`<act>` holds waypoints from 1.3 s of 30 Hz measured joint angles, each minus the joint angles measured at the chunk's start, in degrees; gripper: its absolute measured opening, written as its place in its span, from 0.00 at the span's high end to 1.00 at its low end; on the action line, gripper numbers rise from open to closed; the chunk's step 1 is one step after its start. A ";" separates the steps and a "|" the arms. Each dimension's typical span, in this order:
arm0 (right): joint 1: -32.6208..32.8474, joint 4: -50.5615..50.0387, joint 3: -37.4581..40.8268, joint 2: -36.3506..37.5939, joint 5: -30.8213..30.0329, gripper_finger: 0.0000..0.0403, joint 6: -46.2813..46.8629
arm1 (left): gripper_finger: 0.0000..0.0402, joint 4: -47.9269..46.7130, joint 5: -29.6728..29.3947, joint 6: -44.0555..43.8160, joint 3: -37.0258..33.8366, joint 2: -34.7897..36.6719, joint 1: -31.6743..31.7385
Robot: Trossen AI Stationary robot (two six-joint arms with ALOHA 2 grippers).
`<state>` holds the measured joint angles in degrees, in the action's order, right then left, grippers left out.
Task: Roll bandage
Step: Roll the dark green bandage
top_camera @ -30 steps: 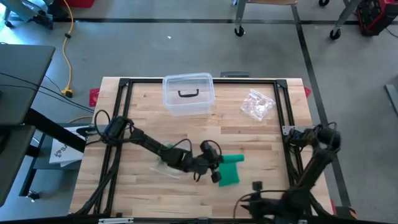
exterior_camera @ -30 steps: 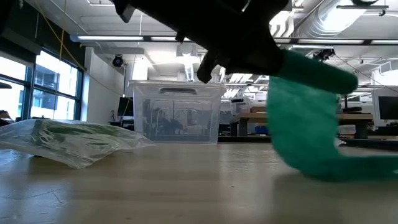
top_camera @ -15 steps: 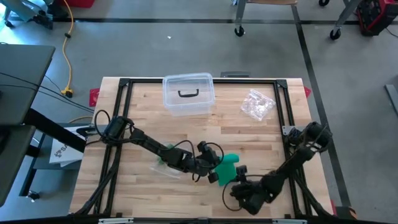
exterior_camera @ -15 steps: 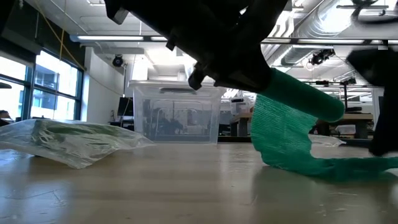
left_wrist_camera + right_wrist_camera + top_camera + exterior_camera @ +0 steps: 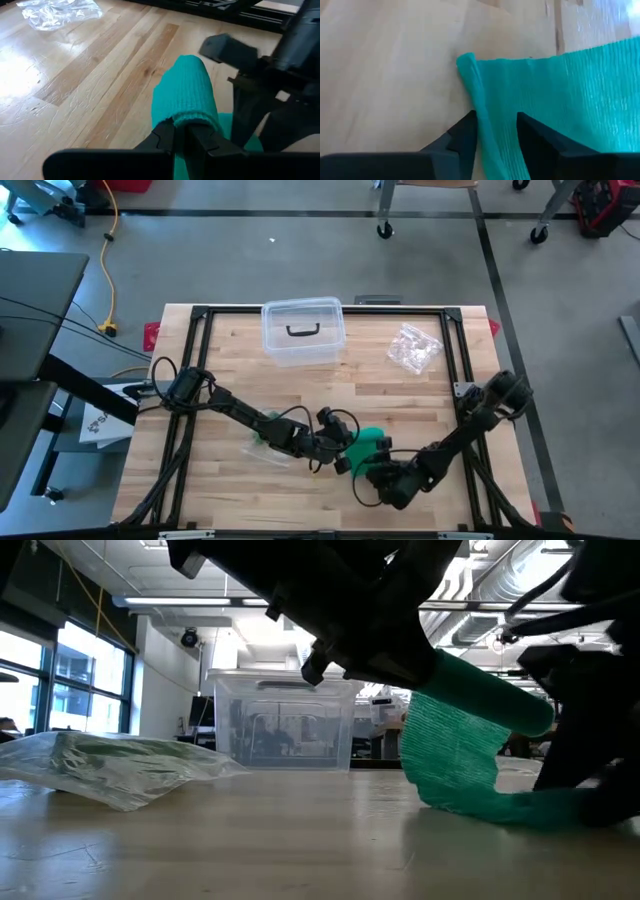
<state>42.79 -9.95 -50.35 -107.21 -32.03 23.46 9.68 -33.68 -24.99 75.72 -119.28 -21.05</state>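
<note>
Green bandage point(image 5: 368, 442) near-centre on bench point(image 5: 420, 395), partly rolled. Left pincer point(image 5: 181, 137) clamped on roll end, lifting it. Right pincer point(image 5: 495, 131) apart, straddling loose tail flat on wood. Soft, light, stretchy knit; likely sags, unravels. Best hold: tail edge, keep tension.

left hand point(image 5: 181, 135) clamped, right hand point(image 5: 496, 131) parted

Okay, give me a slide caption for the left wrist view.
Left gripper shut on the rolled end of the green bandage above the wooden table, right gripper close behind.
</note>
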 joint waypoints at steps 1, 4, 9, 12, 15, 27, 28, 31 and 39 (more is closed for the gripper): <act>-0.34 0.41 0.29 0.01 0.71 0.73 0.64 | 0.97 -0.01 0.01 0.02 0.00 0.00 -0.01; -0.31 2.30 0.34 -0.03 2.46 0.87 1.06 | 0.97 -0.24 0.07 -0.38 0.00 0.00 -0.01; 3.51 -0.11 -3.98 0.07 7.11 0.97 6.75 | 0.97 -2.08 0.14 -0.80 0.00 0.00 0.02; 7.86 -6.32 -9.19 1.69 10.02 0.99 11.25 | 0.97 -2.96 0.20 0.27 0.00 0.01 -0.01; 11.93 -12.17 -16.19 3.15 6.51 0.99 12.50 | 0.97 -3.02 0.76 2.08 0.02 0.02 -0.53; 15.22 -54.60 -46.79 4.21 -16.08 1.00 21.56 | 0.97 -0.75 1.93 7.14 0.07 0.07 -6.60; 14.94 -58.61 -48.33 4.21 -16.79 1.00 22.75 | 0.97 0.10 2.29 7.18 0.07 0.07 -7.48; 13.42 -67.38 -51.85 4.21 -17.17 1.00 24.72 | 0.97 3.27 5.39 7.20 0.06 0.07 -10.08; 6.55 -72.19 -50.51 4.21 -16.95 1.00 21.02 | 0.97 22.84 19.26 8.95 0.05 0.07 -16.66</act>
<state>49.34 -82.14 -100.86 -103.00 -48.99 44.48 32.52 -14.42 -16.04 75.78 -119.22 -37.71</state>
